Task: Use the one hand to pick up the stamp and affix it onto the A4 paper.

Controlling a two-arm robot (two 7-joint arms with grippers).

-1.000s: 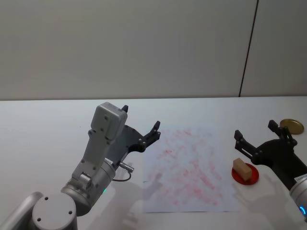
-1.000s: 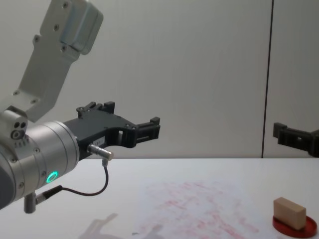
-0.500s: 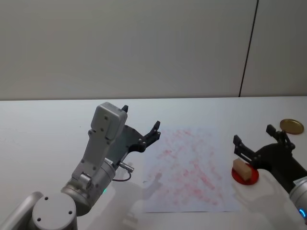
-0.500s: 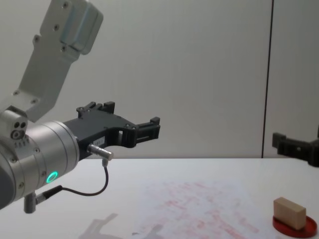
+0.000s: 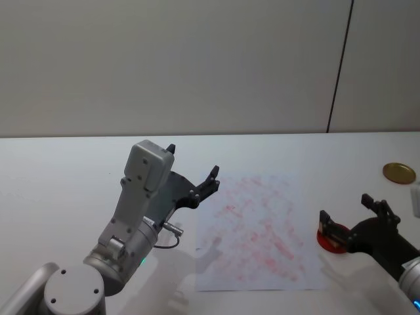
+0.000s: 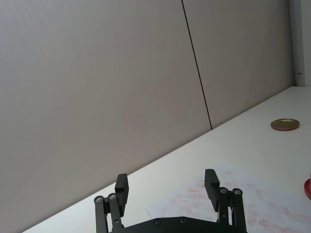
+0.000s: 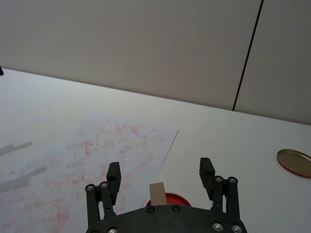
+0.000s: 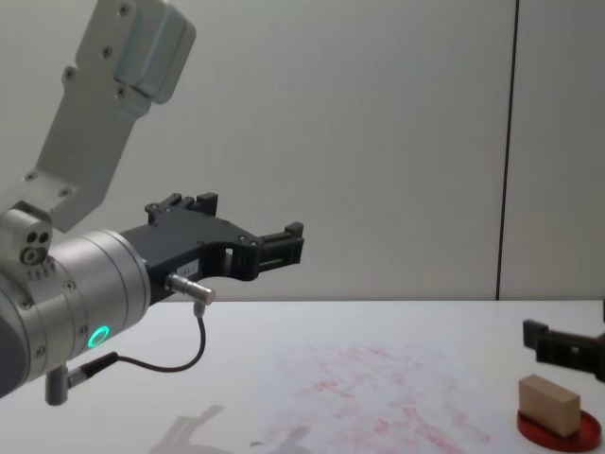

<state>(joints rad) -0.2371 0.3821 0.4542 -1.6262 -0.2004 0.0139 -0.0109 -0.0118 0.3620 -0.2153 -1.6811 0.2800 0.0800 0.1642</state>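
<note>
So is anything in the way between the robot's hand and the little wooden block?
Nothing visible does. The open right gripper hangs over the stamp, which sits on the red ink pad. The left gripper is parked left of the A4 paper.

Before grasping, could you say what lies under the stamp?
The stamp stands on a red ink pad, hiding its underside and the pad's middle. Open right gripper above it; left gripper parked beside the paper.
</note>
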